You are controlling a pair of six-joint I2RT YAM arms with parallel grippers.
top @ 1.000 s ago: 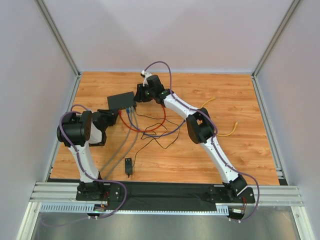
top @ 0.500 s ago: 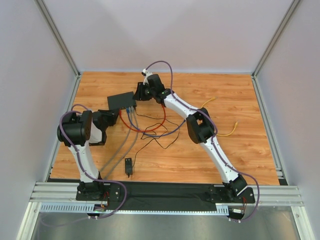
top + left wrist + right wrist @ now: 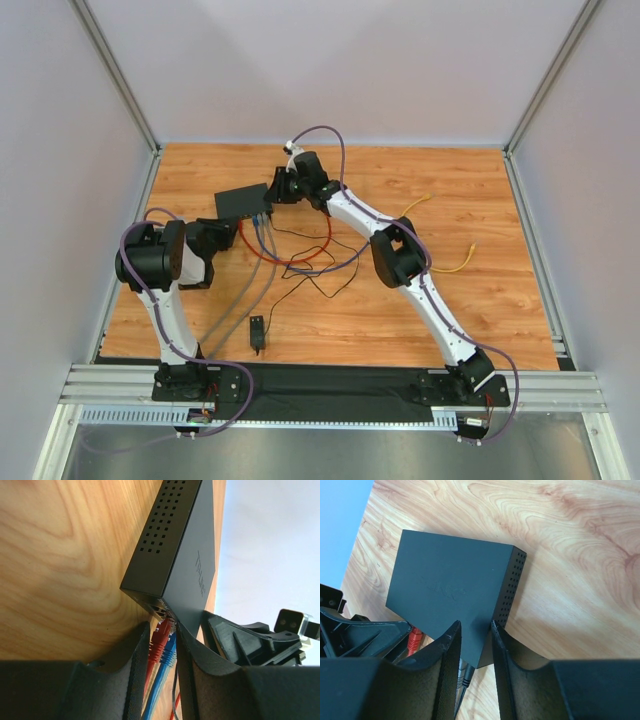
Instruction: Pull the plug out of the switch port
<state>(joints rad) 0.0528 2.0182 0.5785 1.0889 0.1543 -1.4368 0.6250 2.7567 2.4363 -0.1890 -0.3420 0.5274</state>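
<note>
Black padded fingers of the left gripper (image 3: 162, 631) stand close on either side of two connectors, a red plug (image 3: 158, 641) and a blue plug (image 3: 169, 653), both seated in the port edge of the switch (image 3: 192, 545). The gap between the jaws is narrow and the plugs nearly fill it, but the left wrist view does not show whether the pads press on them. Which of the two plugs is meant also cannot be told. The right gripper (image 3: 475, 626) comes at the switch from the opposite side, its jaws part-way apart over the corner nearest them. Whether they pinch that corner or only hover above it cannot be told either. The switch lies flat on the wooden table (image 3: 570, 555), toward its far left, and red, blue and grey cables (image 3: 235, 290) trail from its ports back toward the arm bases. A small black adapter block (image 3: 258, 332) lies well apart near the front edge. The step in hand looks like securing both holds, one arm on the plug and the other steadying the box. The next move likely calls for a firm squeeze on the plug body, latch tab pressed if it has one. After that comes a straight pull along the port axis while the right arm keeps the switch from sliding.
</note>
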